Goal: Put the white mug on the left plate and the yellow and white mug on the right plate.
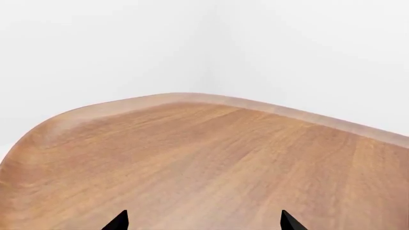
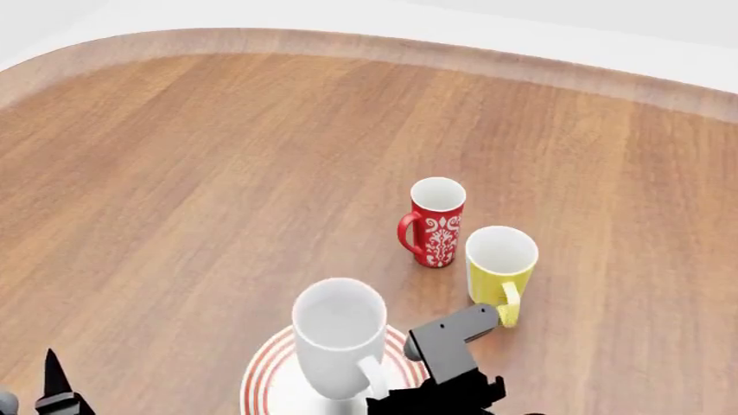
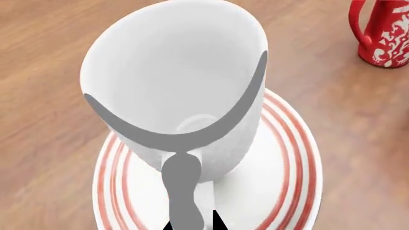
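Observation:
The white mug (image 2: 338, 333) stands upright over a red-ringed plate (image 2: 263, 376) near the table's front edge. I cannot tell whether its base touches the plate. My right gripper (image 3: 193, 224) is shut on the mug's handle, one black fingertip on each side. In the right wrist view, the white mug (image 3: 185, 72) fills the frame above the plate (image 3: 281, 158). Only this one plate shows, so I cannot tell whether it is the left plate or the right plate. The yellow and white mug (image 2: 499, 264) stands on the bare table, just right of the white mug. My left gripper (image 1: 204, 223) is open over bare wood.
A red mug (image 2: 436, 223) with white ornament stands just behind and left of the yellow one, almost touching it. The wooden table (image 2: 173, 173) has a curved far edge against a white wall. The left gripper (image 2: 52, 385) sits at the front left corner.

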`<state>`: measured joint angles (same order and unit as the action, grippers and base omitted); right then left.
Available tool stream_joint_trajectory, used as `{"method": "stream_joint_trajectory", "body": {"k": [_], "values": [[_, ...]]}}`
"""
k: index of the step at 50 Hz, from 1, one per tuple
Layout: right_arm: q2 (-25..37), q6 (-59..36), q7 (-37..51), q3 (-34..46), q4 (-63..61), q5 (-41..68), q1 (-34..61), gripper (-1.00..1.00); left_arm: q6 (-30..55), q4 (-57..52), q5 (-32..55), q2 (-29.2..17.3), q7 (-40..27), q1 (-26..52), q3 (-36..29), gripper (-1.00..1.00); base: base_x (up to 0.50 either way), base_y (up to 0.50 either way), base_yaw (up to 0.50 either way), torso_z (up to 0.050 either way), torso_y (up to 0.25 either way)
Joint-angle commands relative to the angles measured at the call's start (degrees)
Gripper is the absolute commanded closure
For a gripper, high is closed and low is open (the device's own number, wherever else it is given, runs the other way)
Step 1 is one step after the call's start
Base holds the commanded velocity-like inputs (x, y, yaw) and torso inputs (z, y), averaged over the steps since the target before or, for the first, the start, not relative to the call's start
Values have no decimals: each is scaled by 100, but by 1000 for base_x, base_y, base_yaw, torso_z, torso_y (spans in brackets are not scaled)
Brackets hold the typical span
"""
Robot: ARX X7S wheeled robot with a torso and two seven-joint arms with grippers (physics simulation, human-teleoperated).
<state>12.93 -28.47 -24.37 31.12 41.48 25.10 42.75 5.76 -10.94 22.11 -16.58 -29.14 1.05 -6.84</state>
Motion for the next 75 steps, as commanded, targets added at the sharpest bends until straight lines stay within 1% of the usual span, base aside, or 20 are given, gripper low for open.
{"method": "stream_joint_trajectory", "body": {"k": [1, 14, 20, 21, 25, 27, 30, 35, 42, 44, 49, 51, 52, 57, 62, 66, 69, 75], "values": [[-224, 199, -505, 2, 332, -208, 51, 100, -92, 41, -79, 130, 71, -5, 177, -100, 0, 0, 0, 0, 0], [-327, 430, -474, -33, 775, -224, 152, 100, -113, 30, -57, 109, 45, -29, 171, -100, 0, 0, 0, 0, 0], [-323, 529, -392, 4, 698, -282, 130, 100, -107, 14, -46, 99, 33, -35, 166, -100, 0, 0, 0, 0, 0], [-305, 501, -343, 22, 592, -297, 88, -100, -105, 0, -42, 95, 29, -41, 166, -100, 0, 0, 0, 0, 0], [-158, 333, -235, -6, -28, -216, -117, -100, -100, -16, -36, 87, 17, -49, 161, -100, 0, 0, 0, 0, 0], [29, 104, -48, -80, -776, -100, -368, -100, -100, -16, -34, 86, 13, -51, 156, -100, 0, 0, 0, 0, 0], [230, -164, 131, -154, -1570, 46, -638, -100, -100, -29, -26, 78, 6, -56, 157, -100, 0, 0, 0, 0, 0], [713, -599, 614, -441, -3394, 431, -1392, -100, -103, -34, -13, 70, -5, -54, 159, -100, 0, 0, 0, 0, 0], [1184, -717, 1135, -788, -4993, 699, -2191, -100, -67, -60, 18, 52, -30, -21, 165, -100, 0, 0, 0, 0, 0], [1371, -705, 1482, -1039, -5668, 758, -2528, -100, -82, -28, 20, 58, -25, -2, 161, -100, 0, 0, 0, 0, 0], [1685, -713, 2062, -1385, -6854, 740, -2976, -100, -124, 19, -14, 70, -23, 6, 127, -100, 0, 0, 0, 0, 0], [1717, -682, 2231, -1543, -7127, 773, -3081, -100, -124, 20, -15, 67, -25, 10, 120, -100, 0, 0, 0, 0, 0], [1752, -683, 2460, -1597, -7327, 617, -3114, -100, -122, 17, -14, 64, -25, 14, 118, -100, 0, 0, 0, 0, 0], [1676, -683, 2889, -2231, -7522, 886, -3106, -100, -133, 36, 7, 52, -12, 39, 123, -100, 0, 0, 0, 0, 0], [1575, -672, 2962, -2682, -7267, 1240, -2911, -100, -134, 56, 21, 44, -4, 79, 114, -100, 0, 0, 0, 0, 0], [1445, -717, 3116, -2874, -6787, 1284, -2536, -100, -137, 67, 32, 42, -6, 103, 111, -100, 0, 0, 0, 0, 0], [1219, -882, 3212, -3127, -6179, 1604, -2108, -100, -187, 120, 31, 50, 13, 116, 106, -100, 0, 0, 0, 0, 0], [1053, -604, 3351, -2889, -5275, 999, -1429, -100, -199, 138, 16, 56, 12, 121, 66, -100, 0, 0, 0, 0, 0]]}}
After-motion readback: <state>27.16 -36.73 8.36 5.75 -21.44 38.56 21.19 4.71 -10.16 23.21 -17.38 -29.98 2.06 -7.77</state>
